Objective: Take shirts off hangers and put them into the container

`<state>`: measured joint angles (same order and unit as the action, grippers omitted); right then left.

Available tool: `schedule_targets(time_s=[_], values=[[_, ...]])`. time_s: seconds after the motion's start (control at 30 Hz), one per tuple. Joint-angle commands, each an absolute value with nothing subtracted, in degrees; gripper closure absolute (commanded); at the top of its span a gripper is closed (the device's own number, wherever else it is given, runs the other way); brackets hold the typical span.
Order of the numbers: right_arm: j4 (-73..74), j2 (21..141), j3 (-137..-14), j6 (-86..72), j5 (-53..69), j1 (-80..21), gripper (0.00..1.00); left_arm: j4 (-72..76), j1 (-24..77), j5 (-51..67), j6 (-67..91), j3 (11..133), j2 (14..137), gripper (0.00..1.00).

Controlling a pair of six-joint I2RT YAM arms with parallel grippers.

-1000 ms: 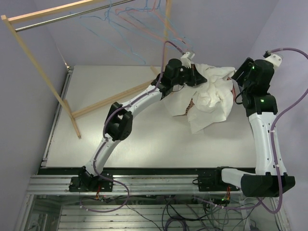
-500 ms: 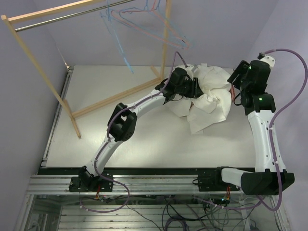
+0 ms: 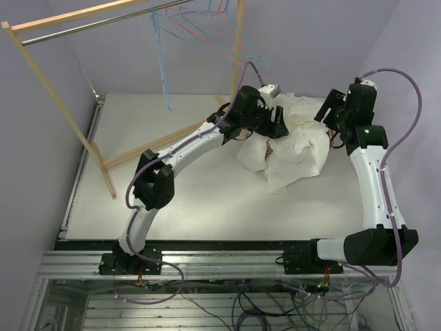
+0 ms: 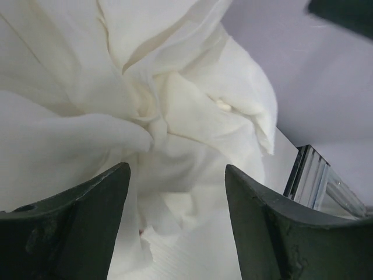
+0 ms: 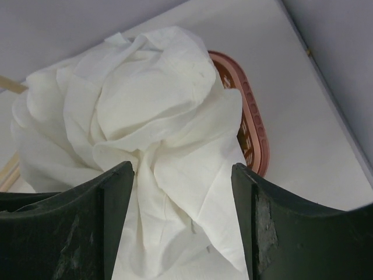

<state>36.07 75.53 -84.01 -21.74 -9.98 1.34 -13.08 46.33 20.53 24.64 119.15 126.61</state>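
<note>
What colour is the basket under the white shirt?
The basket is salmon pink; clearest in the right wrist view.

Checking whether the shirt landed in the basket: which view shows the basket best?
Right wrist view: the basket shows its pink slotted rim curving out from under the shirt heaped on it. The top view shows only a reddish sliver between folds; the left wrist view shows shirt alone.

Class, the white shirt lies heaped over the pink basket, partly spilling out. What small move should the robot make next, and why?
Probably lower the right hand onto the shirt fold that spills past the basket rim onto the table, then close and lift it in. Both it and the left hand are open, holding nothing, and the shirt is only partly inside.
</note>
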Motion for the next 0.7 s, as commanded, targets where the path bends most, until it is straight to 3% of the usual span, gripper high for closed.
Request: schedule_targets(time_s=[0.0,0.2,0.37,0.43,0.47,0.53,0.6,0.63,0.67], values=[[42.7,74.29,-84.88,-19.86,-5.95,1.5,0.31,-14.92,46.18,18.69,18.99,114.52,118.36,0.23],[45.27,66.41,-73.67,-22.17,3.2,1.51,0.36,-15.01,46.21,8.77,10.63,97.77,104.04,0.33],[46.18,59.66,-63.97,-23.9,9.18,1.42,0.53,-16.43,46.08,-4.42,3.63,88.78,95.72,0.34],[46.73,58.02,-59.7,-23.8,8.92,1.48,0.54,-17.07,45.77,-6.71,2.33,87.31,94.85,0.33],[46.71,57.74,-58.09,-23.7,8.64,1.46,0.51,-17.39,45.63,-7.0,2.14,87.06,94.8,0.33],[45.69,57.49,-53.19,-23.94,8.52,1.42,0.37,-17.91,45.43,-6.44,2.17,87.08,95.14,0.33],[43.8,57.62,-48.82,-24.54,9.78,1.49,0.09,-18.11,45.41,-4.93,2.54,87.26,95.56,0.33],[42.88,57.76,-47.15,-24.95,10.41,1.48,0.01,-18.12,45.36,-4.32,2.88,87.35,95.69,0.33],[41.33,57.72,-45.43,-25.81,11.47,1.43,0.0,-17.86,45.4,-3.79,3.32,87.25,95.72,0.34]])
